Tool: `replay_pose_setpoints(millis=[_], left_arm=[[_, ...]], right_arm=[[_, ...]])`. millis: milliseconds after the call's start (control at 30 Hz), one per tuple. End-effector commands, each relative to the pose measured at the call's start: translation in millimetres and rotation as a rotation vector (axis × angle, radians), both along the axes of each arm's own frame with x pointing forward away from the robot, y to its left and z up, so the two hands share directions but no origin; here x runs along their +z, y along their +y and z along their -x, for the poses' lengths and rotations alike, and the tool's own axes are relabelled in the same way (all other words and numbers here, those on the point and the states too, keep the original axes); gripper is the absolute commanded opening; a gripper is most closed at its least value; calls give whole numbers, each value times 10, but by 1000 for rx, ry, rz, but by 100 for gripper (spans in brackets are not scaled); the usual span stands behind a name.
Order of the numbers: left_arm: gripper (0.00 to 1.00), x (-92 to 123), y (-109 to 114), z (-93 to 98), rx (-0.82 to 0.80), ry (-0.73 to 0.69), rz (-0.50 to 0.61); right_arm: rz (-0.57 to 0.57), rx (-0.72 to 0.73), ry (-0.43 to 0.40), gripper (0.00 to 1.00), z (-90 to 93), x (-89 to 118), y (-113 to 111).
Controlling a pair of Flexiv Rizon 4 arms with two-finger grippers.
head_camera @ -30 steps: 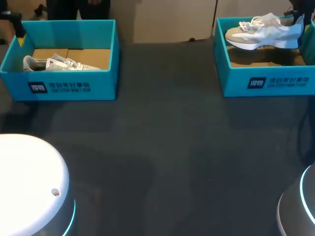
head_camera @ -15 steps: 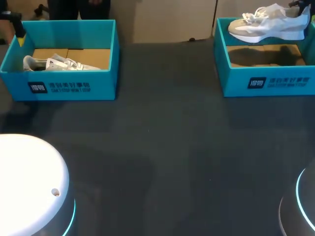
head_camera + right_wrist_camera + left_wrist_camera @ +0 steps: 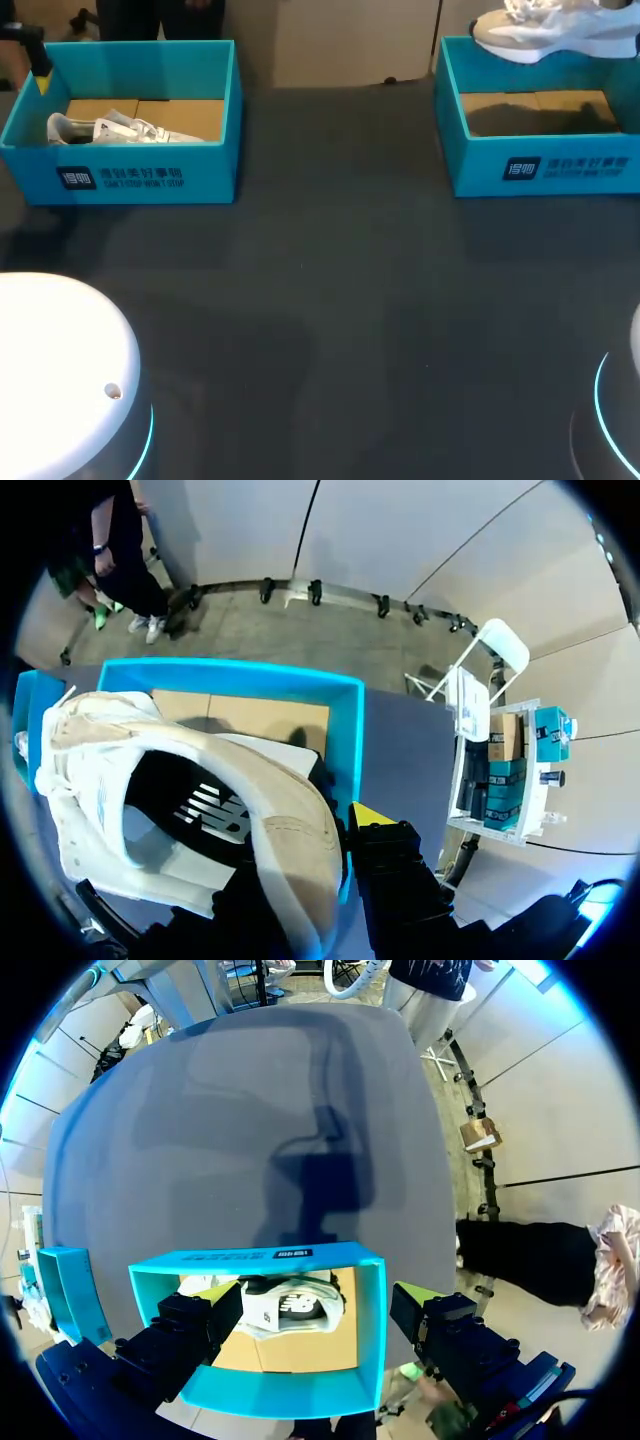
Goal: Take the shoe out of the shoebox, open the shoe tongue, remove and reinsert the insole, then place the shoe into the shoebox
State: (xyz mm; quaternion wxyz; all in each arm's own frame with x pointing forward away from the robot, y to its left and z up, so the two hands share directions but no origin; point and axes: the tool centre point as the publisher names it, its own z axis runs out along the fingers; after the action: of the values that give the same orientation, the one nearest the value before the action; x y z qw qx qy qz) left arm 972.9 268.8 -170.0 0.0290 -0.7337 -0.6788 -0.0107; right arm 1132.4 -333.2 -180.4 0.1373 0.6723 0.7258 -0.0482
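Observation:
A white and beige shoe (image 3: 555,30) hangs in the air above the right teal shoebox (image 3: 540,165), whose cardboard floor is bare. In the right wrist view my right gripper (image 3: 335,860) is shut on the heel collar of this shoe (image 3: 200,780), one finger inside the opening, with the box (image 3: 250,678) below. A second white shoe (image 3: 115,130) lies in the left teal shoebox (image 3: 130,175). My left gripper (image 3: 312,1310) hovers open over that box (image 3: 280,1395), its fingers apart on either side of the shoe (image 3: 290,1305) and not touching it.
The dark table top (image 3: 330,300) stretches between and in front of the two boxes. My arms' rounded joints show at the front left (image 3: 60,370) and front right (image 3: 610,420) corners.
My right gripper has raised the shoe from just inside the right box to well above its rim. The left arm and the left shoe have stayed put.

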Motion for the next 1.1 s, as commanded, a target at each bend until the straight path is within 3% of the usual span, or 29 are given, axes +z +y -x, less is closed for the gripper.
replay_pose_setpoints(millis=[33,333,800,1100], left_arm=[[100,7,0,16,0,-3,-3],[100,7,0,16,0,-3,-3],[100,7,0,16,0,-3,-3],[100,7,0,16,0,-3,-3]], right_arm=[[11,13,-66,0,331,312,162],[11,2,-71,0,820,383,512],[26,-20,-107,0,1796,534,1367],[35,-18,-112,0,2271,465,1888]])
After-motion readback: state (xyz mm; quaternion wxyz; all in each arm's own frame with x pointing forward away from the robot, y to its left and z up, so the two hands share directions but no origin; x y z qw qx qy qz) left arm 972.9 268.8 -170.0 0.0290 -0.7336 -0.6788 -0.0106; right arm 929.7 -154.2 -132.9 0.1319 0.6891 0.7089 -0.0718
